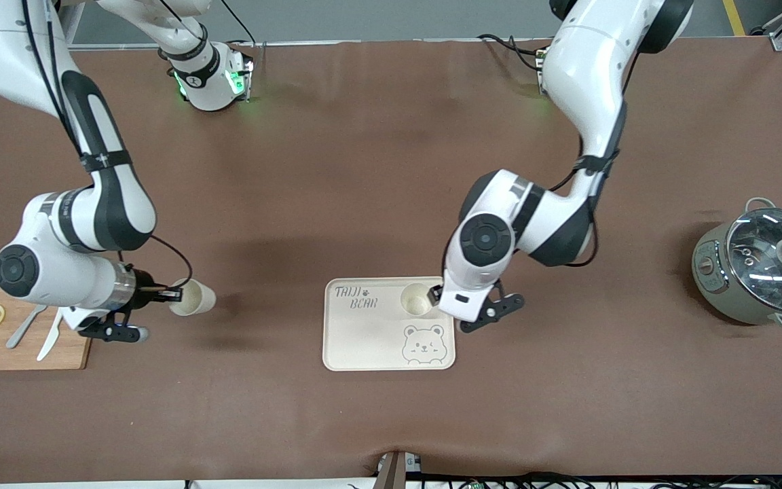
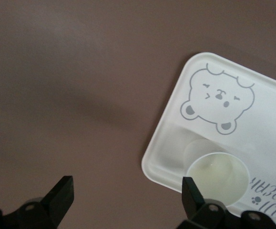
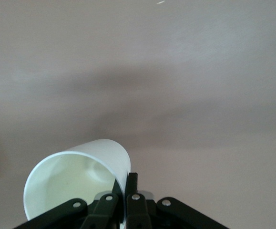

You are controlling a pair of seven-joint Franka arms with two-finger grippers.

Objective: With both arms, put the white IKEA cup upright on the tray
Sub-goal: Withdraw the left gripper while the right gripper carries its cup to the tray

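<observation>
Left gripper point(image 1: 440, 296) fingers spread beside the upright cup point(image 1: 417, 299) on the tray point(image 1: 364, 339); right gripper point(image 1: 174, 295) fingers clamp a second cup's point(image 1: 193, 297) rim.

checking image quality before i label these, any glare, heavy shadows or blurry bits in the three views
Front view: sharp, with bright glare streaks on the glass lid of the pot and soft arm shadows on the brown table. Left wrist view: a diffuse shadow band on the table, open left gripper dark; tray and cup slightly soft. Right wrist view: washed out, broad shadows, held cup legible.
</observation>
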